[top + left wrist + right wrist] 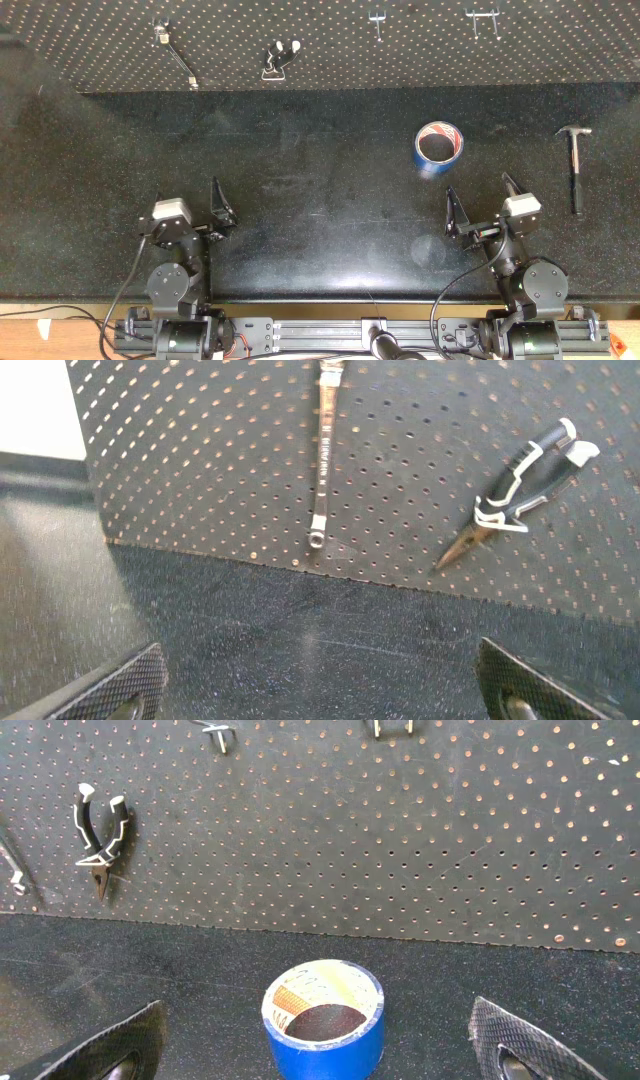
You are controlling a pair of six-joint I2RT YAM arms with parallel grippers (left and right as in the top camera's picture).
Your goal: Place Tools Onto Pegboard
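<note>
Blue tape point(439, 147) is lying flat on the black worktop point(320, 190) with its open core facing up, short of the pegboard point(330, 40) and touching nothing. Straight behind it, the right gripper point(482, 192) is hovering well above the worktop with its fingers spread wide apart and nothing between them. In its wrist view the roll is sitting centred ahead of the two pads, clear of both. That arm is folded back close to its base.

Off to the right, a hammer point(574, 165) is lying on the worktop, head toward the board and handle pointing back, well apart from the roll.

On the left side, the left gripper point(320, 660) is likewise holding its fingers wide apart and empty above bare worktop, its arm tucked near its base and facing the board.

Up on the pegboard, a wrench point(322, 455) is hanging straight down, and just beside it a pair of pliers point(520, 490) is hanging tilted, nose downward. Farther right, two metal hooks point(377, 20) point(483, 20) are sticking out of the board; they appear to be carrying nothing, though the frame edge is cutting them off.
</note>
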